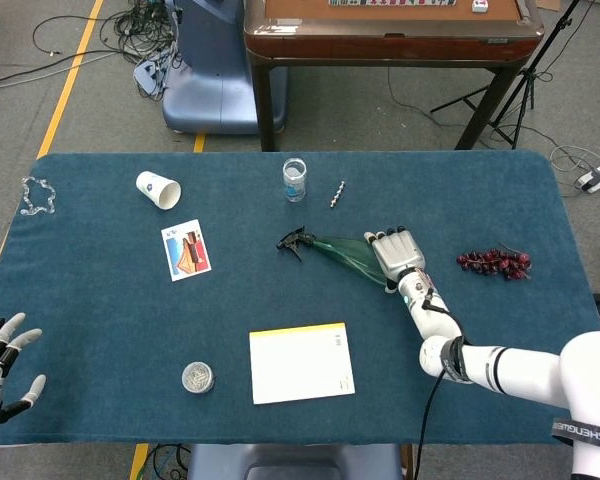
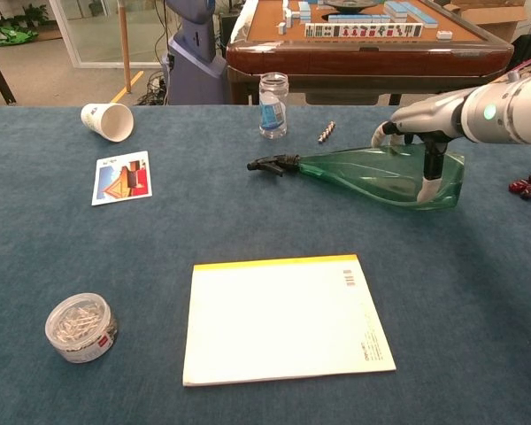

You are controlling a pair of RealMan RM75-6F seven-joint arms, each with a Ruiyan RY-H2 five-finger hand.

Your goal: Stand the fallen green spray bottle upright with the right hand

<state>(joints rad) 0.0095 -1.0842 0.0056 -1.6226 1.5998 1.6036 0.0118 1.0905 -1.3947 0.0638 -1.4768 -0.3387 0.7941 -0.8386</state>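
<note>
Green spray bottle (image 2: 380, 175) lies on its side mid-surface, nozzle left. Right hand (image 1: 396, 255) drapes its wide base, fingers (image 2: 431, 173) curled over, apparently gripping. Looks empty: light, thin, slick plastic. Grip the broad body. Left hand (image 1: 0, 360) released.

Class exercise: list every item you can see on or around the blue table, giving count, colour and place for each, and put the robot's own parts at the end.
spray bottle: one, green with black nozzle, lying on its side, right of centre
notepad: one, white with yellow edge, front centre
paper cup: one, white, tipped over, far left
card: one, multicoloured, left
round tub: one, clear, front left
jar: one, clear, far centre
screw: one, metallic, beside jar
grapes: one bunch, dark red, right
right hand: white and black, over bottle's wide end
left hand: front left, fingers spread
</note>
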